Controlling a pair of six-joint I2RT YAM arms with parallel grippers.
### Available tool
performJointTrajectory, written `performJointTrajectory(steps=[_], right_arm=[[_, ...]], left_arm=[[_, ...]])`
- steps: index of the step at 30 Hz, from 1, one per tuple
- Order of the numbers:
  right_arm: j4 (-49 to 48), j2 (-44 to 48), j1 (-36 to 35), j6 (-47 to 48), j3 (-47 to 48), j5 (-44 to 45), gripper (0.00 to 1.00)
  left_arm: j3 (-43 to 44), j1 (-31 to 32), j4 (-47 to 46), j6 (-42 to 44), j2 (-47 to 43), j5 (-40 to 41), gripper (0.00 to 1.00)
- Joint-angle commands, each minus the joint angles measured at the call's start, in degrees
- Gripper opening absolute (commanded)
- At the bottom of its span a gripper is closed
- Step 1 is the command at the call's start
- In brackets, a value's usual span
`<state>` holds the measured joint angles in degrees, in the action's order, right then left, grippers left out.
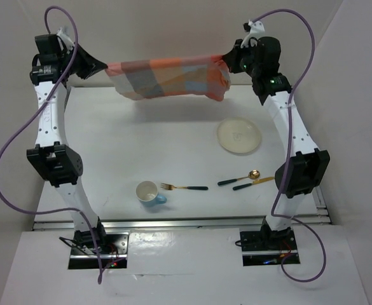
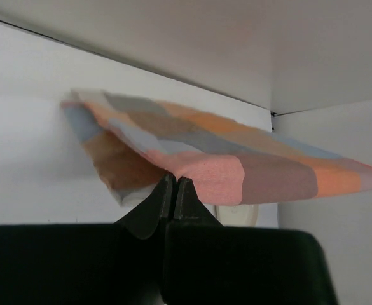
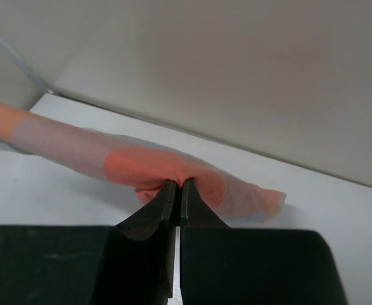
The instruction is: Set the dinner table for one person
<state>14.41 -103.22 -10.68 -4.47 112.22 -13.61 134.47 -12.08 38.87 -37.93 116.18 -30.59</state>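
The orange, blue and grey checked cloth mat (image 1: 166, 77) hangs stretched in the air over the far edge of the white dinner table (image 1: 109, 140). My left gripper (image 1: 103, 67) is shut on its left end (image 2: 205, 175). My right gripper (image 1: 225, 62) is shut on its right end (image 3: 147, 168). On the table lie a cream plate (image 1: 239, 136), a white and blue cup (image 1: 149, 192), a gold fork (image 1: 183, 187), a gold spoon (image 1: 239, 177) and a knife (image 1: 254, 183), all with dark handles.
Walls close in behind and to the right of the table. A metal rail (image 1: 179, 220) runs along the near edge, in front of both arm bases. The plate's edge shows under the mat in the left wrist view (image 2: 236, 215).
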Motion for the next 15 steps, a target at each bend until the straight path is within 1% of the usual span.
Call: performJointTrajectory(steps=[1,3,4,5,6,7,8,9,10,11,12,13,14,15], right_arm=[[-7.55,6.09,0.48,-0.54,-8.37,-2.56,0.0],[-11.06,10.39,0.48,-1.16,-15.33,-6.23,0.0],[-11.68,11.71,-0.21,-1.16,-22.16,-7.3,0.0],[-12.91,14.68,-1.09,-0.55,-25.44,-8.1,0.0],[-12.92,16.19,-1.62,-0.54,-28.61,-8.97,0.0],[-12.92,17.51,-2.93,-0.54,-34.38,-10.64,0.0],[-11.96,19.79,-3.9,-0.54,-36.88,-11.78,0.1],[-10.74,20.77,-5.13,0.77,-38.99,-12.58,0.31],[-9.16,21.56,-7.75,0.78,-40.93,-12.06,0.57],[-7.75,22.35,-9.35,1.74,-44.6,-11.54,0.73],[-5.56,24.27,-10.67,1.22,-46.29,-9.79,0.91],[-4.75,25.16,-11.72,0.26,-48.92,-6.03,0.97],[-4.14,26.13,-11.73,-1.23,-50.07,-4.86,0.99],[-4.91,28.31,-11.73,-5.42,-51.22,-3.72,0.99]], left_arm=[[-10.14,-1.2,-5.03,0.14,-8.57,0.44,0.0],[-17.02,-1.72,-5.56,1.55,-12.54,2.55,0.0],[-23.75,-1.72,-5.56,2.42,-14.56,2.55,0.0],[-27.21,-2.42,-4.17,2.42,-19.02,3.25,0.0],[-30.9,-2.43,-3.63,4.51,-21.58,4.04,0.0],[-39.03,-2.43,-3.63,5.32,-24.39,5.0,0.01],[-42.85,-2.95,-2.06,5.85,-29.99,6.32,0.18],[-46.46,-2.95,-2.05,6.37,-32.66,9.29,0.4],[-49.63,-3.65,-1.26,6.38,-34.86,10.71,0.66],[-53.66,-4.27,-1.26,6.38,-36.62,11.94,1.0],[-54.49,-4.97,-0.73,6.38,-38.55,13.52,1.0],[-54.49,-4.97,-0.73,7.08,-38.57,13.54,1.0],[-53.54,-4.97,0.06,7.08,-38.57,13.54,1.0],[-53.01,-4.97,0.06,7.08,-37.7,12.06,1.0]])
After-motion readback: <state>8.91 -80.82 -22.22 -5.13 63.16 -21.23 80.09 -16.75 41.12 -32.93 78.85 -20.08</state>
